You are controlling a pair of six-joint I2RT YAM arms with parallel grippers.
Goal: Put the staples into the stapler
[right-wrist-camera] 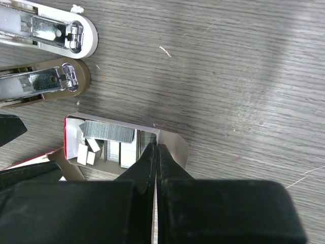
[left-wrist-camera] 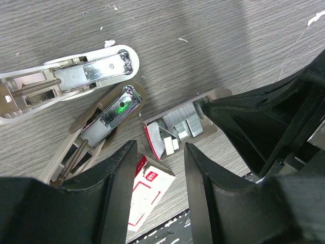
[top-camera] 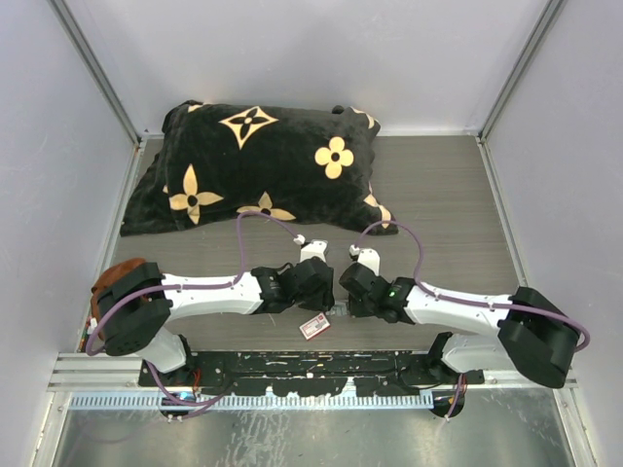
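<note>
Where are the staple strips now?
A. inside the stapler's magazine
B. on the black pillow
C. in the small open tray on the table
C: the staple strips lie in the open tray, on the table beside the opened stapler.

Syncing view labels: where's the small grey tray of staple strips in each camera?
Top external: cannot be made out.
Left wrist: small grey tray of silvery staple strips, right of centre.
Right wrist: tray, left of centre.
Shared landmark: tan open stapler arm, wrist views only.
</note>
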